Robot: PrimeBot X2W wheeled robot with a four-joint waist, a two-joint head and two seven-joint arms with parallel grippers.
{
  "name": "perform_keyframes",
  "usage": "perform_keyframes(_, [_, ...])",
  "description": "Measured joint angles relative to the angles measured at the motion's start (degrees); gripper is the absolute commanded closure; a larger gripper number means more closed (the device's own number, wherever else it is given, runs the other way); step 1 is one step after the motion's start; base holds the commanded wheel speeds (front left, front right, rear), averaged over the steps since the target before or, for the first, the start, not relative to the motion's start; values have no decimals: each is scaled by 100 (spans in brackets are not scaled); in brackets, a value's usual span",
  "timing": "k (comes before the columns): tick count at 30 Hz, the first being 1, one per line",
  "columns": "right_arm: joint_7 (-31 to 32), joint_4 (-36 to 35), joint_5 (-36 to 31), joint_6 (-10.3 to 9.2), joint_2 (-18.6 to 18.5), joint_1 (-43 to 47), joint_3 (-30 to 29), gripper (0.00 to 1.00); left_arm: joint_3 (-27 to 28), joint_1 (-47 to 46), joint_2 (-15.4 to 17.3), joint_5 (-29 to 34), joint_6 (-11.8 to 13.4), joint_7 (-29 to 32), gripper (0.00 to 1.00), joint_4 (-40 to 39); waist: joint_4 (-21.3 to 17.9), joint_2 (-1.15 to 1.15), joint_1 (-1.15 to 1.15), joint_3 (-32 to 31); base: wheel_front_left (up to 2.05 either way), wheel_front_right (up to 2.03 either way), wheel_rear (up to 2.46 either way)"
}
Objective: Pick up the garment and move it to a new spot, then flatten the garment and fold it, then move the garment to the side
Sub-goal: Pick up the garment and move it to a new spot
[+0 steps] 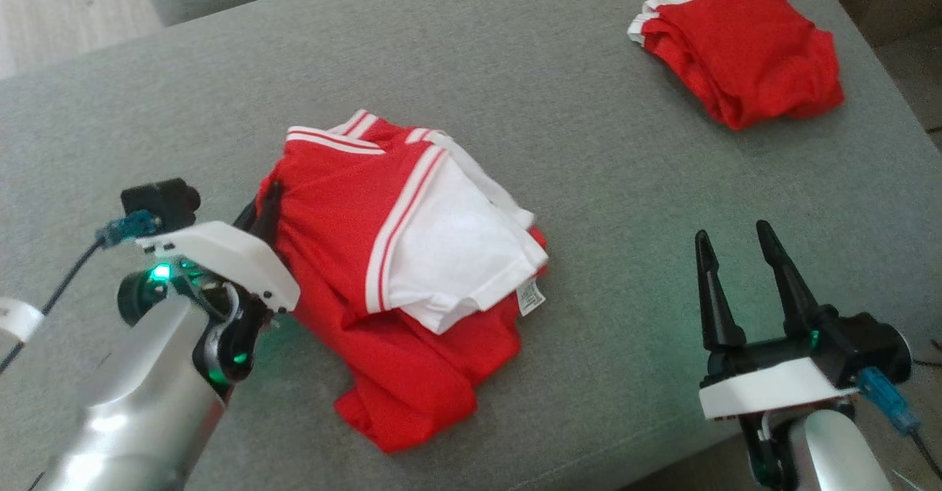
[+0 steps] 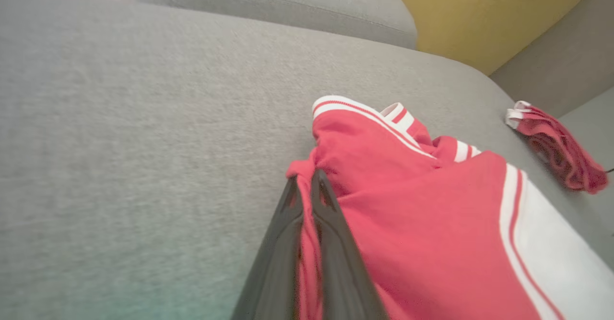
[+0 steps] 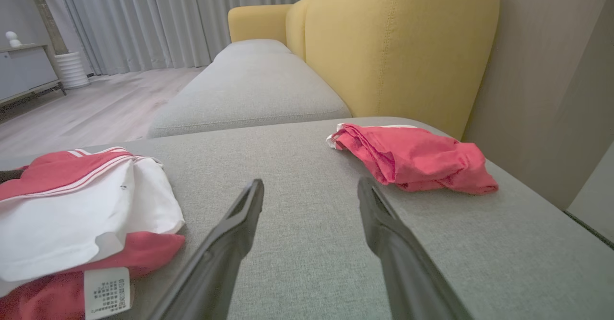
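Though murky overhead, left gripper point(image 2: 306, 184) tight on garment point(image 2: 431, 224) (wrist view); right gripper point(image 1: 732, 231) agape.

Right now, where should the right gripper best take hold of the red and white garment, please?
Probably the white hem beside the label, coming in low from the robot's right. That layered edge of the garment faces the open right gripper and lies opposite the pinch of the left gripper.

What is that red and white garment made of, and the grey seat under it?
The garment looks like soft, matte knit fabric, perhaps cotton or polyester: it bunches and creases freely and carries a sewn label. The grey seat looks like woven upholstery cloth, matte, with a fine flecked weave.
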Motion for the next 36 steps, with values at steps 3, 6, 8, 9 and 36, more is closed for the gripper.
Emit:
perform_keyframes(3, [0, 5, -44, 0, 0, 1, -29, 0, -130, -127, -87, 392, -67, -452, 0, 503, 99, 0, 1, -32, 0, 0, 0])
perform_keyframes(6, [0, 53, -120, 0, 1, 4, -45, 0, -272, -223, -197, 664, -261, -855, 0, 766, 224, 0, 1, -107, 0, 0, 0])
perform_keyframes(8, [0, 71, -164, 0, 3, 10, -89, 0, -359, -222, -264, 842, -349, -1262, 0, 801, 311, 0, 0, -183, 0, 0, 0])
perform_keyframes(9, [0, 74, -167, 0, 3, 12, -129, 0, -374, -220, -283, 948, -353, -1486, 0, 799, 355, 0, 0, -227, 0, 0, 0])
perform_keyframes(36, [0, 324, -554, 0, 14, 838, -745, 0, 2181, 3994, -972, 4339, 424, -2059, 0, -2035, 2108, 0, -1, -1375, 0, 0, 0])
